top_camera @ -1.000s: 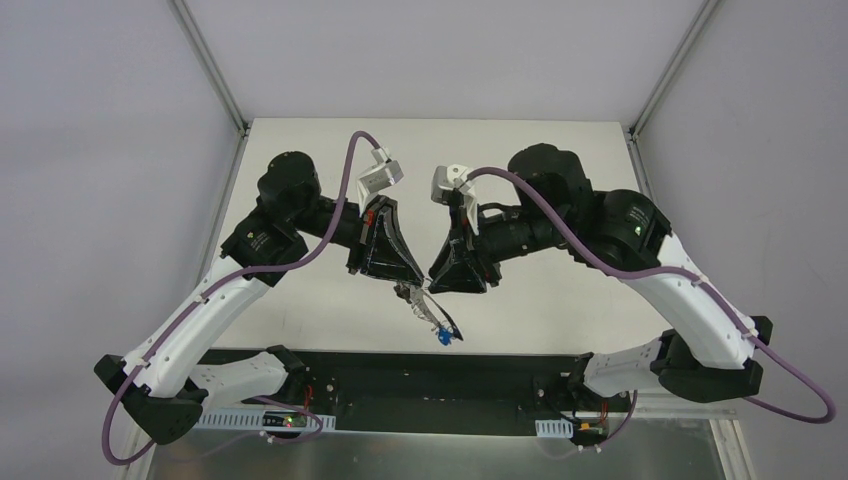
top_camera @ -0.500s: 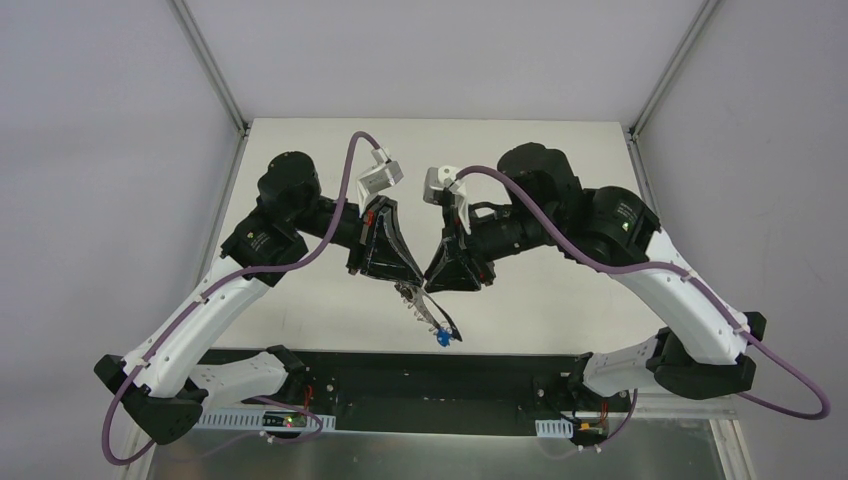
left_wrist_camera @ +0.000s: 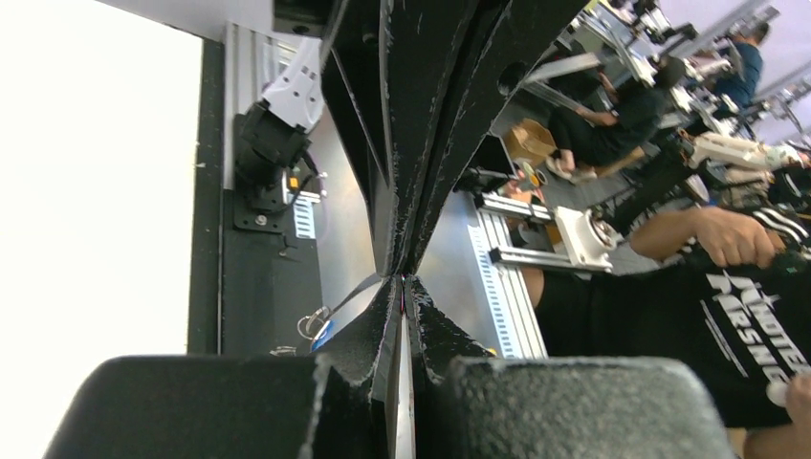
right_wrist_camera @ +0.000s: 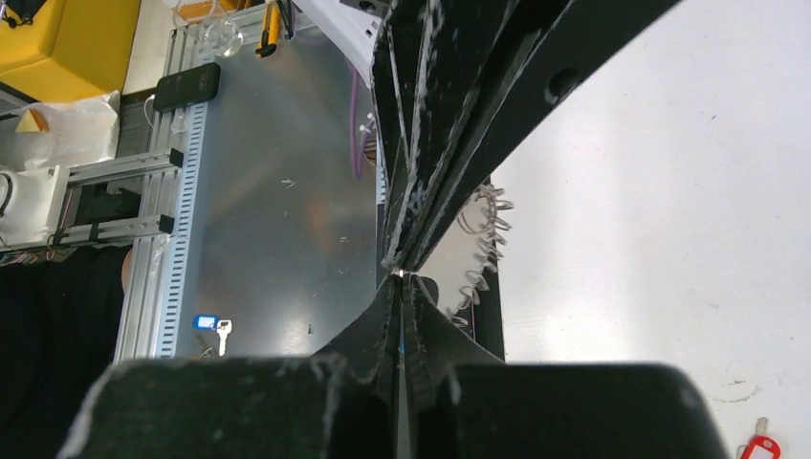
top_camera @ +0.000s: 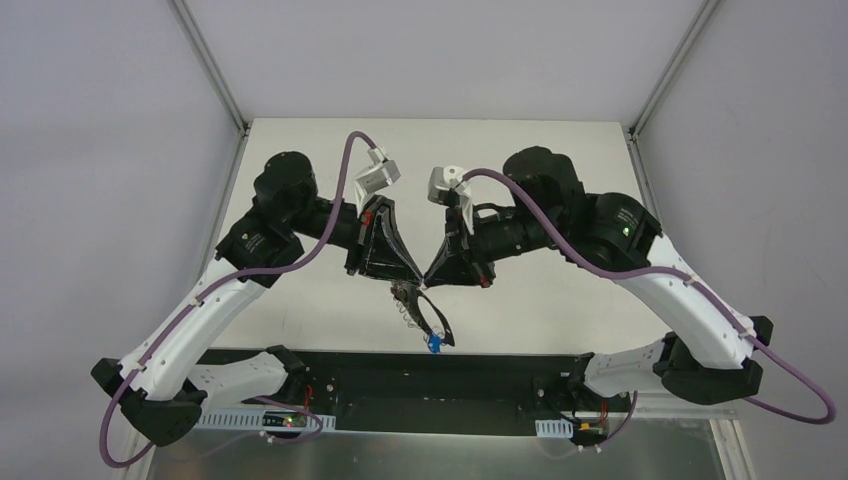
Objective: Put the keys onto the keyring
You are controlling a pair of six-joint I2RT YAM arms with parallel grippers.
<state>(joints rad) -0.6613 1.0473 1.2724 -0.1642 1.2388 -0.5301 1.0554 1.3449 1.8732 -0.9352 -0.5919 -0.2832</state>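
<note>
In the top view my left gripper (top_camera: pixel 408 283) and right gripper (top_camera: pixel 424 284) meet tip to tip above the table's near edge. Both are shut on the top of the keyring (top_camera: pixel 418 308), a thin wire loop with a silvery fringe that hangs below them. A bright blue key (top_camera: pixel 433 344) dangles at its low end. In the right wrist view a silvery glint sits between my shut fingertips (right_wrist_camera: pixel 400 275), with the keyring's fringe (right_wrist_camera: pixel 478 251) just behind and the blue key (right_wrist_camera: pixel 206 322) off to the left. A red key (right_wrist_camera: pixel 760 446) lies on the white table. The left gripper (left_wrist_camera: pixel 404 279) shows no gap.
The white table (top_camera: pixel 560 150) stretches behind the arms. A black rail (top_camera: pixel 400 375) and a metal plate (right_wrist_camera: pixel 277 210) run along its near edge. A phone (right_wrist_camera: pixel 186 86) lies on that plate. People sit beyond the bench (left_wrist_camera: pixel 622 124) in the left wrist view.
My right gripper has closed from partly open to shut at the keyring's top. The hanging ring and blue key have swung slightly left. The left gripper stayed shut.
</note>
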